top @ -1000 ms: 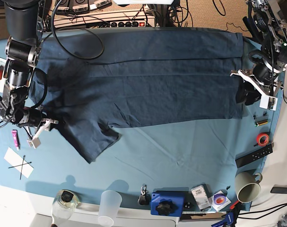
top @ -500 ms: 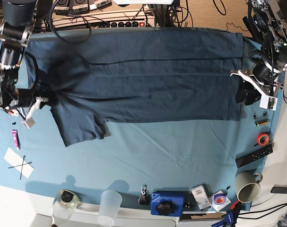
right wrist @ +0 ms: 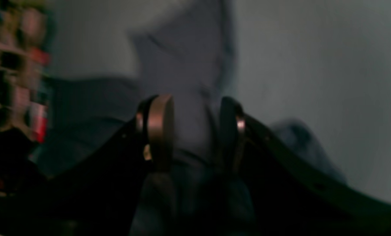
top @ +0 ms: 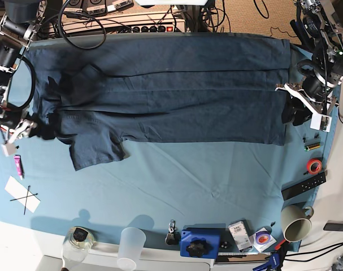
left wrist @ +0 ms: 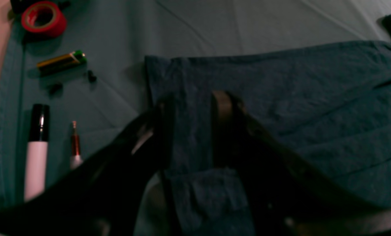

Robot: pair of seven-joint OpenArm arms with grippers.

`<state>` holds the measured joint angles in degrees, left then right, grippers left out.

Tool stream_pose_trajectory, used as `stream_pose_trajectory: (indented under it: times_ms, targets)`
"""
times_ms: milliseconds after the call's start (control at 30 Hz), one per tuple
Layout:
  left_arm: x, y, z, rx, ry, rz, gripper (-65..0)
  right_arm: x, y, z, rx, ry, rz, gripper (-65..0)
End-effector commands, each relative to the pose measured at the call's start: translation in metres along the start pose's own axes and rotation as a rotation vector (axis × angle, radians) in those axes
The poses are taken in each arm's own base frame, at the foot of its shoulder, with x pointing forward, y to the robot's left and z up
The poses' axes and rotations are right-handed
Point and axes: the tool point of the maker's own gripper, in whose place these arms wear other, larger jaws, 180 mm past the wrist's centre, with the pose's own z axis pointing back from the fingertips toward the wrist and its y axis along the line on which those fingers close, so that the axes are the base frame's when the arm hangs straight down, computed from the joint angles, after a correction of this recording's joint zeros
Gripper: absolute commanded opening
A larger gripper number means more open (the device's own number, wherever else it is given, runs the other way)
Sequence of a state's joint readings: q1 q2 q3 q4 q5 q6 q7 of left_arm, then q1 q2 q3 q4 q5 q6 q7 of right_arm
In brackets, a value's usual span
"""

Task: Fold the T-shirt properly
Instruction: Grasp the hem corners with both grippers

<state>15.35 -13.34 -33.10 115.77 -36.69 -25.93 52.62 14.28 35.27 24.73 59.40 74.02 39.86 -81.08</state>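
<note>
Since a second ago we see the right gripper [top: 25, 126] has carried its side of the T-shirt [top: 171, 90] toward the base view's left edge; the sleeve [top: 95, 151] that hung diagonally low on the cloth now lies shorter and squarer, close under the body. The left gripper [top: 292, 111] has stayed at the hem on that view's right.

The T-shirt is spread lengthwise across the far half of the table cloth [top: 216, 180], with a long horizontal fold line across its upper part. In the left wrist view, the left gripper [left wrist: 190, 105] has dark fabric running between its fingers, and the jaws are part open. In the right wrist view, which is badly blurred, the right gripper [right wrist: 192, 108] also has shirt fabric between its two dark, brass-edged fingers, which are opening.

The cloth is a lighter teal, lightly creased. Along its near edge we see a clear plastic cup [top: 130, 247], a blue block [top: 199, 244] and a pale mug [top: 296, 223]; a red tape roll [top: 313, 165] lies on the right. Beyond the far edge runs a power strip [top: 151, 28] amid black cables.
</note>
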Motion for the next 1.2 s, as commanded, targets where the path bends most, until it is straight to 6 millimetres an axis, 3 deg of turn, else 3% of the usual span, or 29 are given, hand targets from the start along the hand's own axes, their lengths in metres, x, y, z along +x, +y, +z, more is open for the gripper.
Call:
stream_pose_trajectory:
  times_ms: [0, 133, 333, 500, 700, 833, 967, 1167]
  targets:
    - [0.014, -0.001, 0.003, -0.006, -0.048, -0.014, -45.6, 0.035, 0.009, 0.018, 0.007, -0.098, 0.056, -41.3]
    - [0.014, 0.0, 0.003, -0.005, -0.048, -0.015, -45.6, 0.054, 0.007, 0.025, -0.033, -0.134, 0.09, -41.4]
    - [0.014, -0.001, 0.003, -0.006, -0.048, -0.014, -45.6, 0.065, -0.01, 0.009, -0.179, -0.123, 0.134, -41.4]
    - [0.014, -0.001, 0.003, -0.006, -0.049, -0.014, -45.6, 0.054, -0.008, -0.023, -0.196, -0.085, 0.144, -41.4]
    - [0.014, -0.001, 0.003, -0.006, -0.048, -0.014, -45.6, 0.032, -0.034, -0.058, -0.288, -0.06, 0.158, -41.4]
    - [0.014, -0.001, 0.003, -0.006, -0.048, -0.014, -45.6, 0.02, -0.041, -0.08, -0.264, -0.034, 0.093, -41.4]
    - [0.014, -0.001, 0.003, -0.006, -0.05, -0.014, -45.6, 0.018, -0.038, -0.101, -0.22, -0.026, 0.009, -41.4]
    - [0.014, -0.001, 0.003, -0.006, -0.05, -0.014, -45.6, 0.027, -0.019, -0.123, -0.17, -0.009, -0.004, -41.4]
